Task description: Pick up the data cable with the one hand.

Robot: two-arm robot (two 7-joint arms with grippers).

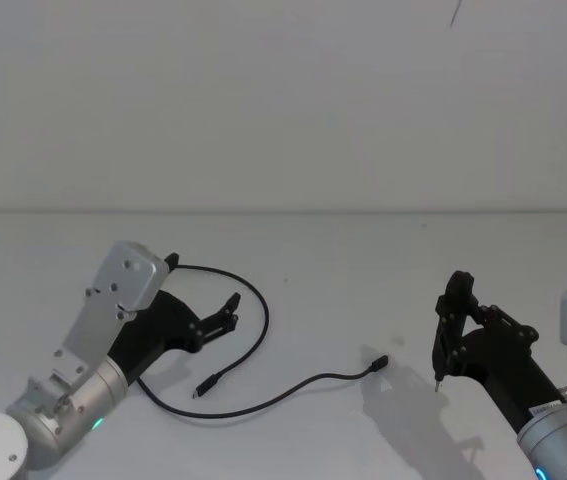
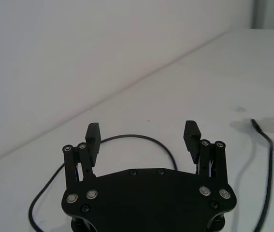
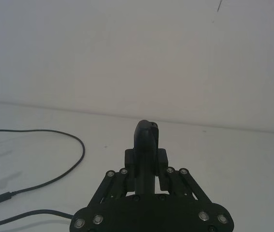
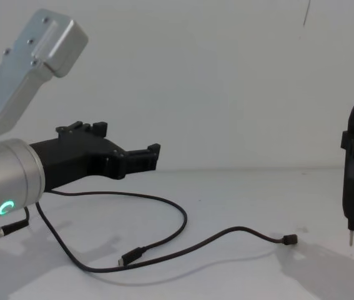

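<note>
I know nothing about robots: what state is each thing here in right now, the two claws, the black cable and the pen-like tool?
Left gripper: open, raised above the table, holding nothing.
Right gripper: shut on the pen-like tool.
Pen-like tool: held upright, metal tip pointing down, just above the table.
Data cable: lying loose in curves on the table, not gripped.
Left wrist light ring: glowing green.

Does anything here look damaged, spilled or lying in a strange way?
Nothing stands out. The data cable lies loose on the table in open curves, without knots. The left gripper hovers open over its loop; the right gripper, apart from it, is shut on a pen-like tool.
</note>
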